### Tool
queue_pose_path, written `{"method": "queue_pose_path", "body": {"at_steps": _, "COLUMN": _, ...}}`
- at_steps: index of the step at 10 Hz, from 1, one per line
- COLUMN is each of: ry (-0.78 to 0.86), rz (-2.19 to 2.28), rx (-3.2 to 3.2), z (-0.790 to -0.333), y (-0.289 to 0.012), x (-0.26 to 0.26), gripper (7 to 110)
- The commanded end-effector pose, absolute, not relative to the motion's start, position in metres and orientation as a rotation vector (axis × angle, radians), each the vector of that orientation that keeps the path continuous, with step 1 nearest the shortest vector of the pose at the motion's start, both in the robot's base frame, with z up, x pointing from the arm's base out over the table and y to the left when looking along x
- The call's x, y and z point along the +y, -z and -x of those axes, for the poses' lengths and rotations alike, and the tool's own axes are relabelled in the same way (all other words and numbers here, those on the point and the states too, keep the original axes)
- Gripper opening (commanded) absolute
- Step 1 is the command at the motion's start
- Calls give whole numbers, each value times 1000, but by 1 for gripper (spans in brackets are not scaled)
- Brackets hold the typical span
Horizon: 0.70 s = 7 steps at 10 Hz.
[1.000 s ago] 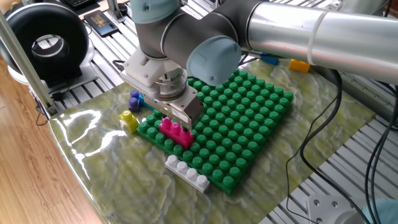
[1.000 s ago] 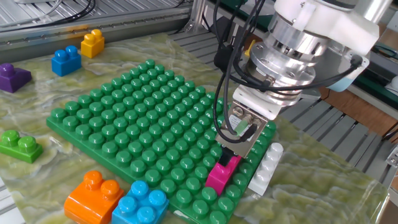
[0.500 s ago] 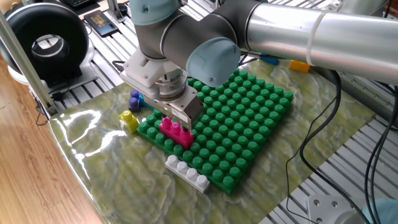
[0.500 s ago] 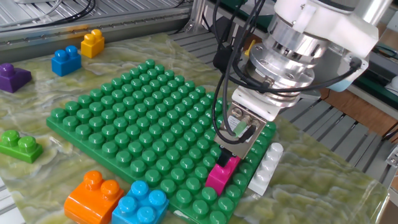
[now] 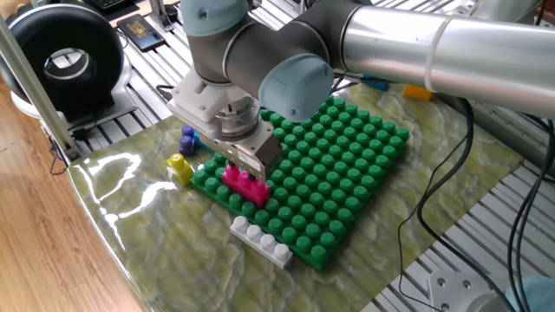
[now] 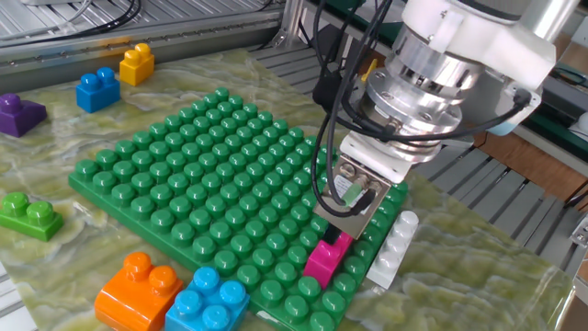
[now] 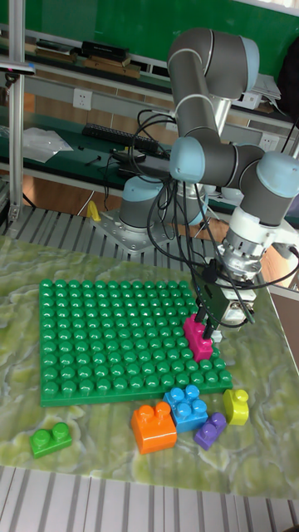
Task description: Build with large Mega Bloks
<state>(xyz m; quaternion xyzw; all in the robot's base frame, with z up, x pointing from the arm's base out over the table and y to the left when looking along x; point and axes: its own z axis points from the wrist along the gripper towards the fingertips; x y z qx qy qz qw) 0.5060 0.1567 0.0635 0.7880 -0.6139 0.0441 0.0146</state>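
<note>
A magenta brick [image 5: 245,185] [image 6: 328,257] [image 7: 198,337] sits pressed onto the green baseplate [image 5: 347,165] [image 6: 184,175] [image 7: 108,332] near one edge. My gripper [image 5: 244,169] [image 6: 338,234] [image 7: 208,326] hangs just above it, open. Its fingers still straddle the brick's far end. A white-grey brick [image 5: 260,240] [image 6: 393,248] lies on the mat beside that edge. Off the plate lie yellow [image 5: 179,167] [image 7: 236,406], purple [image 5: 187,137] [image 7: 211,430], light blue [image 6: 207,299] [image 7: 189,407] and orange [image 6: 138,287] [image 7: 154,426] bricks.
A small green brick [image 6: 28,214] [image 7: 50,439] rests off the plate's corner. Blue [image 6: 98,89], yellow [image 6: 137,62] and purple [image 6: 18,112] bricks sit at the far side of the mat. Cables hang from the arm. Metal slats border the mat.
The gripper is still at the magenta brick, which stayed put on the baseplate.
</note>
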Motion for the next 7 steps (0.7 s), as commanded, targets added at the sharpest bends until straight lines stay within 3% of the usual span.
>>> {"method": "queue_pose_path", "body": {"at_steps": 1, "ry": -78, "rz": -2437, "rx": -1899, "z": -497, "y": -63, "x": 158, "gripper": 44}}
{"method": "queue_pose_path", "body": {"at_steps": 3, "ry": -42, "rz": -2434, "rx": -1884, "z": -492, "y": -64, "x": 159, "gripper": 44}}
{"method": "queue_pose_path", "body": {"at_steps": 4, "ry": -30, "rz": -2435, "rx": -1873, "z": -491, "y": -67, "x": 159, "gripper": 66}}
{"method": "queue_pose_path", "body": {"at_steps": 7, "ry": 4, "rz": -2465, "rx": -1787, "z": -485, "y": -82, "x": 157, "gripper": 66}}
